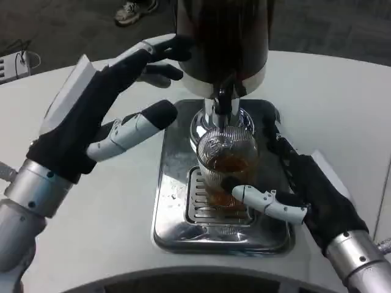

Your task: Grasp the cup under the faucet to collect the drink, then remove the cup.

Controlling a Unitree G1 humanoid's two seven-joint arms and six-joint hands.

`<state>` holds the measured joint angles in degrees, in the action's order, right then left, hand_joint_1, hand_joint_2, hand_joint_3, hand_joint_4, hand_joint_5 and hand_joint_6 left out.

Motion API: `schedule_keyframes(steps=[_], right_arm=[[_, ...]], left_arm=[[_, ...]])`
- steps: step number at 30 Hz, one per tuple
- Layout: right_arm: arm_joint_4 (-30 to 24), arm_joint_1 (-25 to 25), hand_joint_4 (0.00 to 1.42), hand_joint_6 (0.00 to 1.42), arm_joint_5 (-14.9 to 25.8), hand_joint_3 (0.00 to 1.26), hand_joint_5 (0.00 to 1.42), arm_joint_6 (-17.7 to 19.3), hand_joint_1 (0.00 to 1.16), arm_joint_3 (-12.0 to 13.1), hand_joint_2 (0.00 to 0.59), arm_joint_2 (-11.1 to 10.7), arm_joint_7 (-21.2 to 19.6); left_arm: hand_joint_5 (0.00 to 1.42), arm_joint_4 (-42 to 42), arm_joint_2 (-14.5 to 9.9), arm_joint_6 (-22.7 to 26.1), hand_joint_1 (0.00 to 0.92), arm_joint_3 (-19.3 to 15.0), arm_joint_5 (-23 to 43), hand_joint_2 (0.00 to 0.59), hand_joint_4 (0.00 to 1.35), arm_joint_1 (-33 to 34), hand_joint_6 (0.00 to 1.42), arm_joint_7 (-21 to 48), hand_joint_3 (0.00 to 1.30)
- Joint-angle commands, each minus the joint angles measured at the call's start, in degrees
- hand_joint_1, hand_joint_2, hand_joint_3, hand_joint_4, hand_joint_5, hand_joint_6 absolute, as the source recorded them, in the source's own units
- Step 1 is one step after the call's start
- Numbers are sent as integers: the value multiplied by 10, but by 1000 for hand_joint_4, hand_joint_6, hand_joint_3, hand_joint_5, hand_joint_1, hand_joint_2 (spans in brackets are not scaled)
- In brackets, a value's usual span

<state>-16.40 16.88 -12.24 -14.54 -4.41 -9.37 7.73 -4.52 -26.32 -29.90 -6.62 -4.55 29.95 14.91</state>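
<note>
Cup (226,163) sits by our open right hand (299,189) under the faucet (221,97) to catch drink; left hand (101,116) hovers, fingers spread.

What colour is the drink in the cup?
Amber brown, seen through the clear ribbed cup in the head view.

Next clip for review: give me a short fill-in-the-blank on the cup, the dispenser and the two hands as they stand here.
1. The glass cup under the faucet holds a ____ drink.
2. The ____ hand is open beside the cup.
3. The cup stands on the dispenser's metal drip ____.
4. The left hand reaches toward the ____.

Missing words: brown; right; tray; dispenser
</note>
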Motion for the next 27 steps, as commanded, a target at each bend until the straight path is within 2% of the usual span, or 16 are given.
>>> schedule_keyframes(steps=[1,11,19,27], right_arm=[[7,4,0,0,-1,0,16,5,720,-9,222,8,-9],[28,14,0,0,-3,0,26,10,719,-17,222,14,-20],[49,25,0,0,-7,0,26,17,719,-24,222,19,-31],[89,42,0,0,-17,0,28,38,739,-23,210,31,-61]], left_arm=[[383,23,-19,5,0,-29,2,84,292,-48,429,-6,289],[386,37,-41,21,0,-69,-21,86,294,-133,432,-16,294],[372,20,-48,25,0,-69,-45,82,284,-166,418,-26,294],[356,22,-51,37,0,-63,-58,87,272,-196,407,-23,287]])
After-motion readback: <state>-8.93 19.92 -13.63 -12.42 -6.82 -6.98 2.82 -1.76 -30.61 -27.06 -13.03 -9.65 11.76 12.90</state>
